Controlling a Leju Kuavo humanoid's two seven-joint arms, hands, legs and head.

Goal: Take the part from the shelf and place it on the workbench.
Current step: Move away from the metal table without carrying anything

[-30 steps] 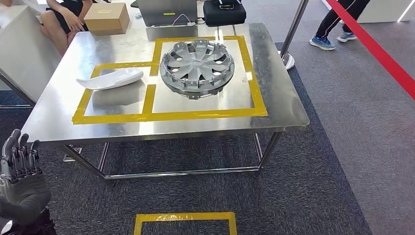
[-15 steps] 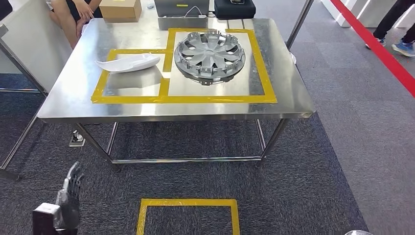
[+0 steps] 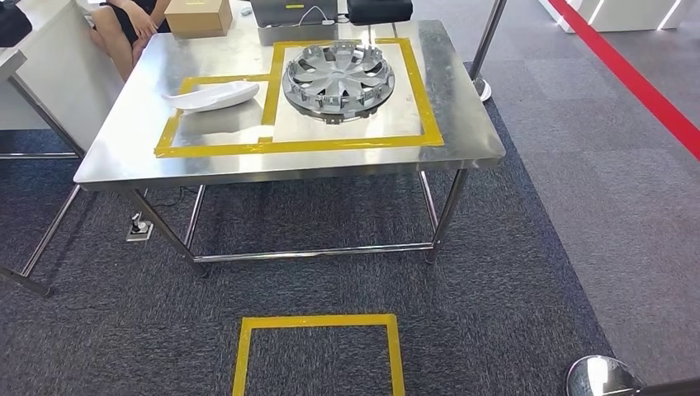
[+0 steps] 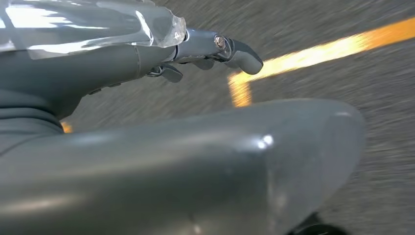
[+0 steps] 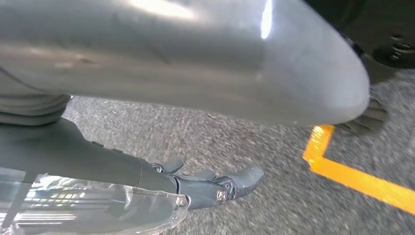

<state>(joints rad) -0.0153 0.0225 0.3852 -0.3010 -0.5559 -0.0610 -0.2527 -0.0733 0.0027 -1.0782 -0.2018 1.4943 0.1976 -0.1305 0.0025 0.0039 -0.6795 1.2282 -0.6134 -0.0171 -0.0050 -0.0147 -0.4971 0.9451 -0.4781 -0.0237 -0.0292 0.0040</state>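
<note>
A steel workbench [image 3: 289,161] stands ahead of me, marked with yellow tape. In its smaller taped box lies a white curved part [image 3: 210,96]. A silver wheel cover [image 3: 338,77] sits in the larger taped square beside it. My left hand [image 4: 122,63] hangs over the dark carpet with its fingers [image 4: 240,51] stretched out and nothing in them. My right hand [image 5: 98,161] hangs the same way above the carpet, fingers [image 5: 225,188] apart and holding nothing. Yellow floor tape passes under both hands.
A yellow taped square [image 3: 318,322] marks the carpet in front of the bench. A person [image 3: 124,21] sits at the far left by a cardboard box [image 3: 198,15]. A barrier post [image 3: 487,41] and red barrier belt [image 3: 636,78] lie right; a chrome base [image 3: 603,378] sits bottom right.
The whole picture has shifted, so the camera has moved; the bench now sits farther off. My left hand, raised at the lower left a second ago, has dropped out of the head view.
</note>
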